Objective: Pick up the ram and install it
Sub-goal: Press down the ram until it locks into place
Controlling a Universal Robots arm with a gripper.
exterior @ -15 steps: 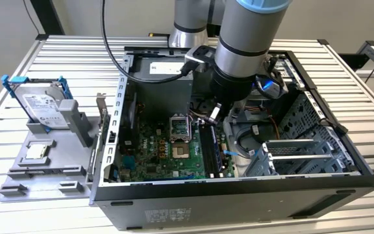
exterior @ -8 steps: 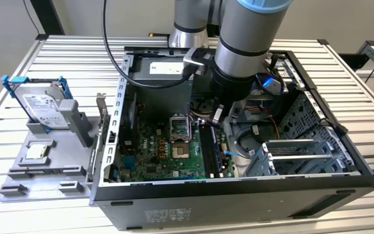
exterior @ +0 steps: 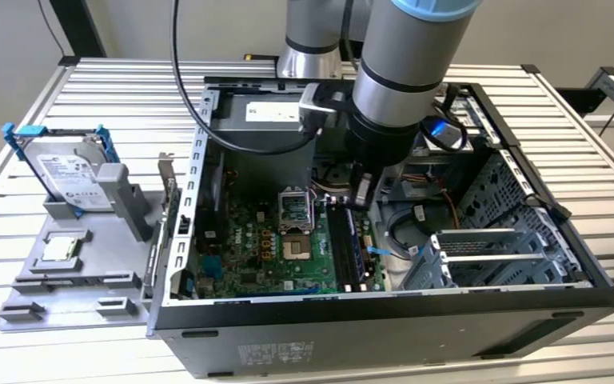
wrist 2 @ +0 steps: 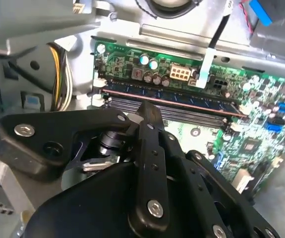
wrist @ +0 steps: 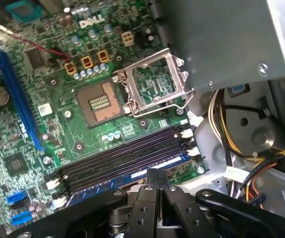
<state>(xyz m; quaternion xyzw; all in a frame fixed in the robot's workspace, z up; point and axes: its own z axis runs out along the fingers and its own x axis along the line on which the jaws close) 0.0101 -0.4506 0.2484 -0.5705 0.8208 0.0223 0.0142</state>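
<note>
Gripper (wrist: 157,179): black, metal-linked, fingers closed together with nothing held between them, poised just above the memory slots inside the open computer case (exterior: 595,280).

Ram (wrist 2: 172,97): long, thin blue board, seen seated on edge in one of the slots in both wrist views, its length flanked by pale end latches (wrist: 187,133).

Memory slots (wrist: 122,153): black, parallel, ribbed; the others are seen unfilled.

Motherboard (wrist: 58,124): green, flat, carried in the case; an open square processor socket (wrist: 100,102) with hinged steel frame is borne on it.

Hard drive (exterior: 67,172): silver, in blue bracket, stood on a grey tray (exterior: 19,308) outside the case.
</note>
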